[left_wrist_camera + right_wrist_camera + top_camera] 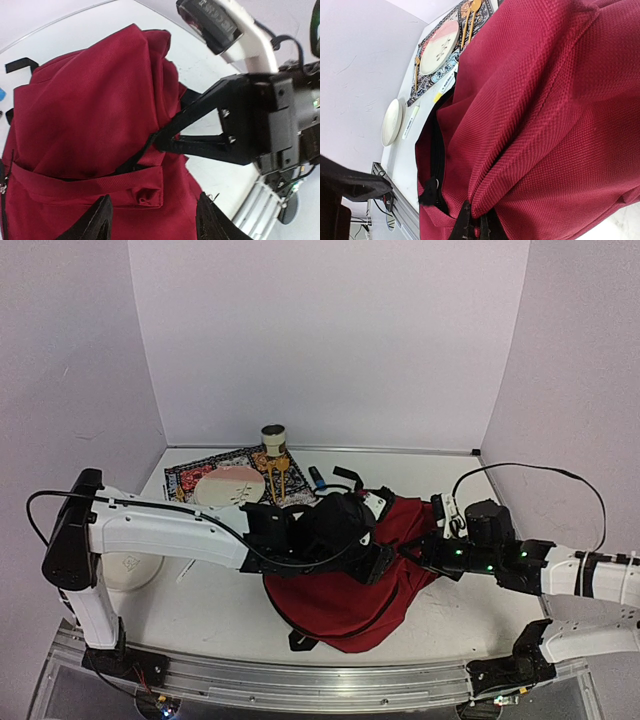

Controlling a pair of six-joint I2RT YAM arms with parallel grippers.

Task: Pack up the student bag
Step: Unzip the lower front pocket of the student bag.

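Note:
The student bag (345, 600) is a dark-red backpack with black straps, lying slumped at the middle of the table. My left gripper (372, 558) hovers just over its top, open, and its black fingertips (102, 220) straddle red cloth and a small pocket flap without gripping. The bag (90, 105) fills the left wrist view. My right gripper (406, 552) comes in from the right and is shut on a raised fold of the bag's fabric; in the left wrist view this gripper (162, 142) pinches beside a black zipper line. The right wrist view shows the bag (545, 125) and the gripper (481, 227) closed on the fold.
Behind the bag lies a patterned placemat (195, 478) with a pink-and-white plate (228, 486) and wooden utensils (276, 480); a small cup (273, 436) stands at its far edge. A blue item (317, 478) lies nearby. A white bowl (391, 121) and a marker (410, 122) sit left.

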